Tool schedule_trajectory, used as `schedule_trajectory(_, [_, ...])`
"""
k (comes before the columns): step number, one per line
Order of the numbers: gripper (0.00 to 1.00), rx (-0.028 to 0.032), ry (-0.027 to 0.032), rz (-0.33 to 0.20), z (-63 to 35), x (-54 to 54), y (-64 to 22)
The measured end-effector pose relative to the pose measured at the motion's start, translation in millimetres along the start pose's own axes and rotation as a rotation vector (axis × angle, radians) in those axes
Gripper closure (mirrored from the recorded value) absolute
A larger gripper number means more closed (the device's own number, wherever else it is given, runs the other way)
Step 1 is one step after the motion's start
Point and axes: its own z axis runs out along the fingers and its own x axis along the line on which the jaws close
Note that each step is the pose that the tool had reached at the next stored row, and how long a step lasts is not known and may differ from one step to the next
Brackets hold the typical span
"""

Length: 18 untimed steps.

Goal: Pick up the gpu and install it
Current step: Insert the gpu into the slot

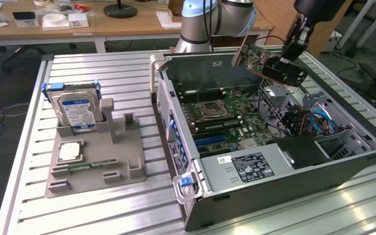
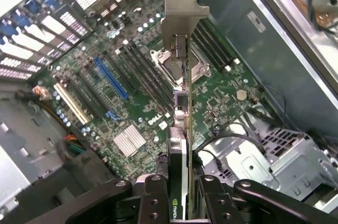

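The gpu (image 1: pixel 256 58), a green card with a silver bracket at its end, hangs in the air above the open computer case (image 1: pixel 266 176), toward the case's far side in the exterior view. My gripper (image 1: pixel 281 66) is shut on its black cooler end. In the wrist view the gpu (image 2: pixel 182 92) runs edge-on away from the black fingers (image 2: pixel 153 197), its silver bracket farthest from them, over the green motherboard (image 2: pixel 132 97) with its blue slot (image 2: pixel 111 78) and the processor socket (image 2: pixel 171 65).
On the exterior view's left a grey holder (image 1: pixel 96 161) carries a silver hard drive (image 1: pixel 77 110), a processor and a memory stick (image 1: pixel 86 166). Cables and drive bays (image 1: pixel 305 122) crowd the case's right side. The case's side wall (image 1: pixel 168 112) stands between holder and motherboard.
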Motion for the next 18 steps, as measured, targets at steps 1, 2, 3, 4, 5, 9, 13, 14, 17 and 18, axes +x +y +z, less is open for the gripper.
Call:
schedule_trajectory(1, [0.73, 0.0013, 0.0001, -0.015, 0.3, 0.0, -0.1])
schedule_trajectory(2, [0.73, 0.0026, -0.0002, -0.028, 0.5, 0.0, 0.0])
schedule_trajectory(3, [0.73, 0.0032, -0.0004, -0.040, 0.5, 0.0, 0.0])
schedule_trajectory(4, [0.73, 0.0034, -0.0003, -0.043, 0.5, 0.1, 0.0])
schedule_trajectory(5, [0.73, 0.0035, -0.0003, -0.044, 0.5, 0.1, 0.0])
schedule_trajectory(9, [0.73, 0.0034, -0.0004, -0.044, 0.5, 0.1, 0.0])
schedule_trajectory(13, [0.73, 0.0039, -0.0003, -0.072, 0.6, 0.1, 0.0])
schedule_trajectory(14, [0.73, 0.0040, 0.0002, -0.084, 0.6, 0.1, 0.0])
schedule_trajectory(17, [0.73, 0.0039, 0.0007, -0.090, 0.6, 0.1, 0.0])
schedule_trajectory(18, [0.73, 0.0039, 0.0007, -0.090, 0.6, 0.1, 0.0])
